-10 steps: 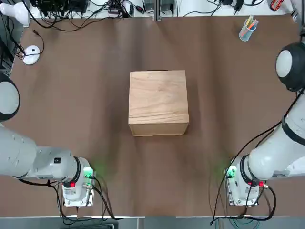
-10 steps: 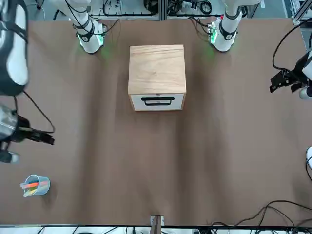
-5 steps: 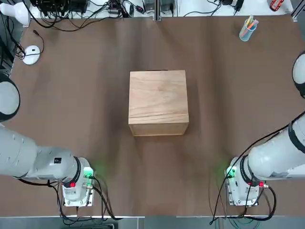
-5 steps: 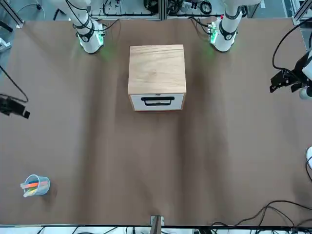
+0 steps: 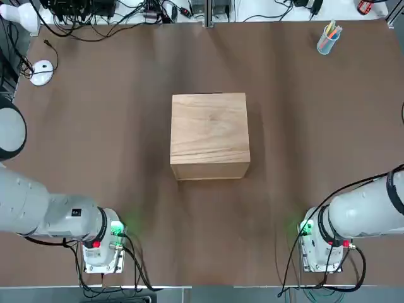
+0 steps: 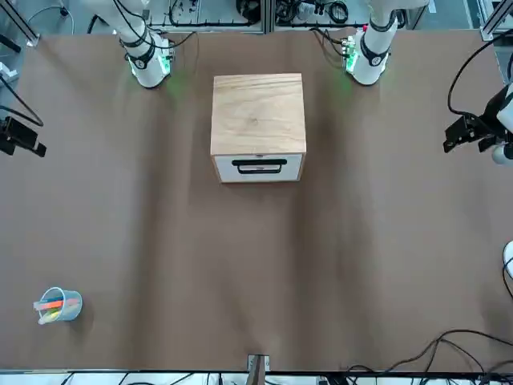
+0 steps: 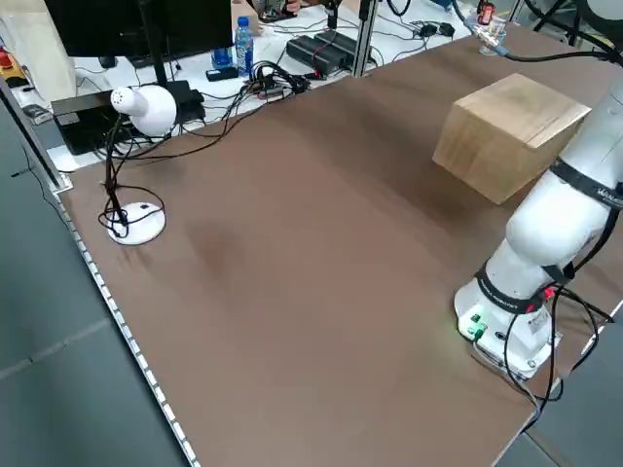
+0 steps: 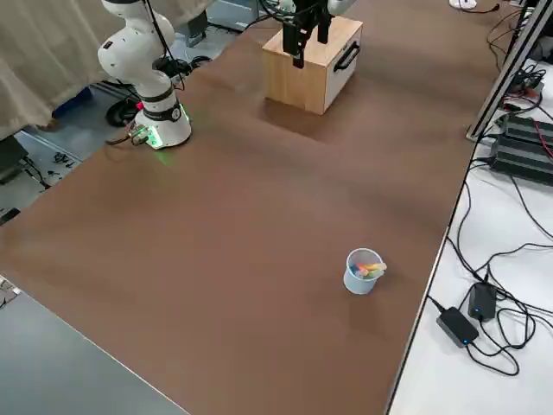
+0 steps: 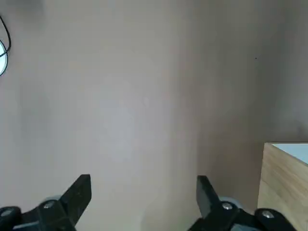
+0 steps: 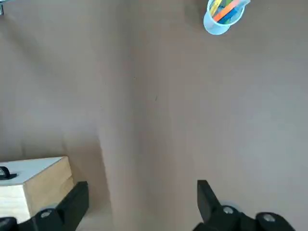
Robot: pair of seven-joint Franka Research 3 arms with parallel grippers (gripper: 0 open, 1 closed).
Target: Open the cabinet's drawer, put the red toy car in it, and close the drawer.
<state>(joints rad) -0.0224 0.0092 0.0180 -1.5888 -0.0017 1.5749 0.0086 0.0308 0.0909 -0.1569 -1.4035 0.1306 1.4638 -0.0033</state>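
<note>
Red toy car out of sight, perhaps stowed already.
Left gripper and right gripper hang wide and empty at opposite sides, likely for clearance; beyond, the cabinet's drawer sits shut, facing away from the robot.

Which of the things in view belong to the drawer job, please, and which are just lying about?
For the job:
- cabinet
- drawer, shut
- left gripper, open, off to the cabinet's left
- right gripper, open, off to its right

Lying about:
- pen cup
- white lamp
- bottle
</note>
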